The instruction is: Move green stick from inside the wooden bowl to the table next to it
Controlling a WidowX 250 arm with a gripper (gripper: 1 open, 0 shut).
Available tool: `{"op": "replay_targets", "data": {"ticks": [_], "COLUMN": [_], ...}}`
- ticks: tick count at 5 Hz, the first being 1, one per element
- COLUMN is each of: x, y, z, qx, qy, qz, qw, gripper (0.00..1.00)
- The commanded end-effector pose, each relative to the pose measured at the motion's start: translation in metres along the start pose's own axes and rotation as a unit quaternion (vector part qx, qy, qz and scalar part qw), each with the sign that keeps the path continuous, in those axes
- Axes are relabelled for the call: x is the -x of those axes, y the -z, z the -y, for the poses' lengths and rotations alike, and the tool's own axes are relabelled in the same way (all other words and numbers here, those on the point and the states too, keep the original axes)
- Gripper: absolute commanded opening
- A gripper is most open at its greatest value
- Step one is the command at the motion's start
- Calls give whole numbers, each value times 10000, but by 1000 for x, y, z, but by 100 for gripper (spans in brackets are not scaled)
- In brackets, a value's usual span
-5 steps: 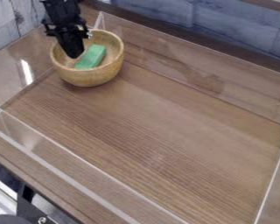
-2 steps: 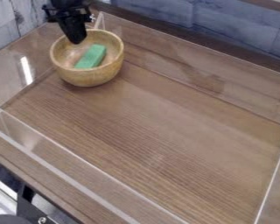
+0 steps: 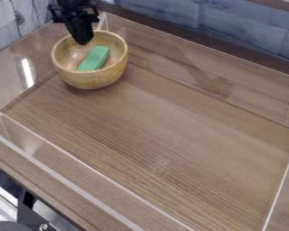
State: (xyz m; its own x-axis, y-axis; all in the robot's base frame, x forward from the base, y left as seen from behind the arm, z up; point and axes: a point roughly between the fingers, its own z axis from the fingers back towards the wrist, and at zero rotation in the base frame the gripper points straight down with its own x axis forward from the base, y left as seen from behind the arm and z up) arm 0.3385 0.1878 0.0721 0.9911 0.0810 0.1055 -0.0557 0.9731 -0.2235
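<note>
The green stick [image 3: 97, 59] lies flat inside the wooden bowl [image 3: 98, 80], slightly right of the bowl's middle. The bowl stands on the table [image 3: 172, 135] near its far left corner. My black gripper [image 3: 80, 38] hangs over the bowl's back rim, pointing steeply down. Its fingers are shut together with nothing between them. The fingertips are above and behind the stick, apart from it.
Low clear acrylic walls [image 3: 135, 194] border the tabletop on all sides. The left wall [image 3: 21, 68] runs close beside the bowl. A broad stretch of brown wood-grain surface spreads to the right of and in front of the bowl.
The shut gripper has lifted out of the bowl, from beside the stick to above the back rim. The green stick stayed where it lay in the bowl.
</note>
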Motion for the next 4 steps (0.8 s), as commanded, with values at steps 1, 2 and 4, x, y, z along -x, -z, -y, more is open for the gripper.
{"op": "replay_targets", "data": {"ticks": [1, 2, 4], "x": [-4, -3, -10], "y": [-20, -26, -32], "z": [12, 14, 21], "qx": [-203, -198, -193], "qy": [431, 266, 76], "qz": [305, 387, 463], "qw": [9984, 9987, 9987], "gripper": [0, 0, 0]}}
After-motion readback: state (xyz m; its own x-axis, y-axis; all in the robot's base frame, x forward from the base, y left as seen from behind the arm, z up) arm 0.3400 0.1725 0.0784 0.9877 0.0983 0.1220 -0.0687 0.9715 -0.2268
